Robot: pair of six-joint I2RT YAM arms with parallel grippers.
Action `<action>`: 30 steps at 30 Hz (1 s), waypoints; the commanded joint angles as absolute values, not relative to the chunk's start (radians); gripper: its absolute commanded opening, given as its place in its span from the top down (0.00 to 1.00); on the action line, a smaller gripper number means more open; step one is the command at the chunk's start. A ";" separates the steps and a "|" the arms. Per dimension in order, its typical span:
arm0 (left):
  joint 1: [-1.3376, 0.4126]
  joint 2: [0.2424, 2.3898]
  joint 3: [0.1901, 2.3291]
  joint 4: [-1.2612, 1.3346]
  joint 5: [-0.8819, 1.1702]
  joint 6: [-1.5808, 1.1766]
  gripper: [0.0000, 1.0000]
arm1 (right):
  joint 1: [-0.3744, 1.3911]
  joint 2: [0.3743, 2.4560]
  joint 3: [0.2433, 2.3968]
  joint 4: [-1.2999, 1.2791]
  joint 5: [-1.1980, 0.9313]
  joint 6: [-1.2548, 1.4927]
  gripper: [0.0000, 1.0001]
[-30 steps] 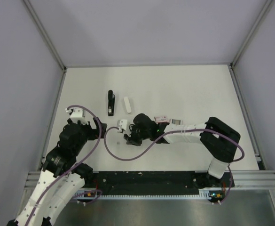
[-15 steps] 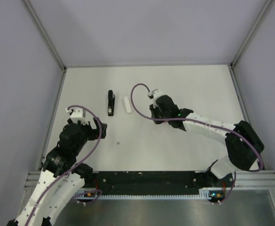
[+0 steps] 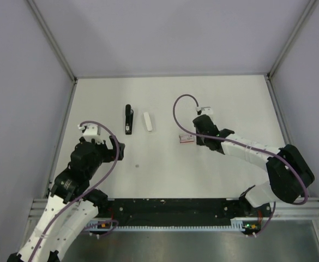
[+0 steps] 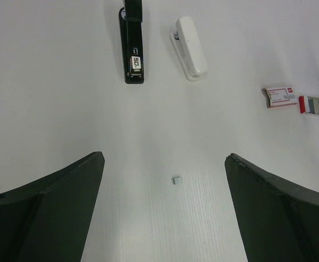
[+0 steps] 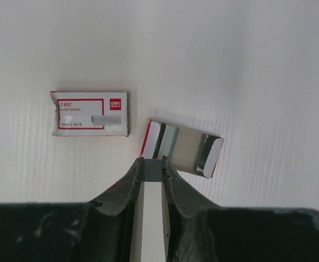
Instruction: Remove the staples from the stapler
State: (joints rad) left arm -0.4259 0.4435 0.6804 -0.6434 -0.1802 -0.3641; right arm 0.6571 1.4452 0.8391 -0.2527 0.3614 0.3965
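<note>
**Jaw status and item positions**

**Right jaws.** The right gripper (image 5: 152, 164) has its jaws drawn almost together, leaving only a narrow slot. They are clamped on a small grey piece at the tips. By its colour it is a short staple strip (image 5: 152, 170), though its shape is too small to confirm.

Directly beyond the tips, and slightly to their right, lies an open cardboard tray (image 5: 187, 148). Its near left corner is just at the tips, and silvery strips lie along both of its ends. Beyond and left of the tips, apart from the tray, lies a small red-and-white box (image 5: 90, 113), flat with its label up.

**Left jaws.** The left gripper (image 4: 164, 158) is released, with the fingers (image 4: 44, 218) spread wide above the table (image 4: 50, 98) and holding nothing. A tiny grey staple bit (image 4: 176, 179) lies on the table between the fingers, just inside the tips and touching neither finger.

**Stapler.** The stapler (image 4: 133, 54) lies flat, well ahead of the left jaws and a little left of their centre line, with its pale-labelled end toward them. It is well apart from the right jaws, on their left. A small white stapler lies beside it on the right-jaw side, near it but not touching.
</note>
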 commanded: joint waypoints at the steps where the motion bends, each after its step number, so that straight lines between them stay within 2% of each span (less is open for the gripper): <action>1: -0.422 0.451 0.678 -0.598 -0.172 -0.351 0.01 | 0.646 1.397 0.822 -0.253 0.472 0.498 0.92; 4: -0.423 0.448 0.677 -0.598 -0.167 -0.350 0.01 | 0.641 1.404 0.815 -0.265 0.497 0.555 0.96; 14: -0.423 0.437 0.675 -0.595 -0.160 -0.345 0.01 | 0.630 1.445 0.796 -0.259 0.568 0.640 0.95; 30: -0.423 0.445 0.673 -0.594 -0.161 -0.347 0.01 | 0.601 1.532 0.804 -0.192 0.543 0.637 0.94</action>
State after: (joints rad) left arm -0.4259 0.4431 0.6777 -0.6426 -0.1707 -0.3634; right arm 0.6163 1.5135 0.7963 -0.2428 0.5327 0.6277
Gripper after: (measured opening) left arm 0.986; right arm 0.144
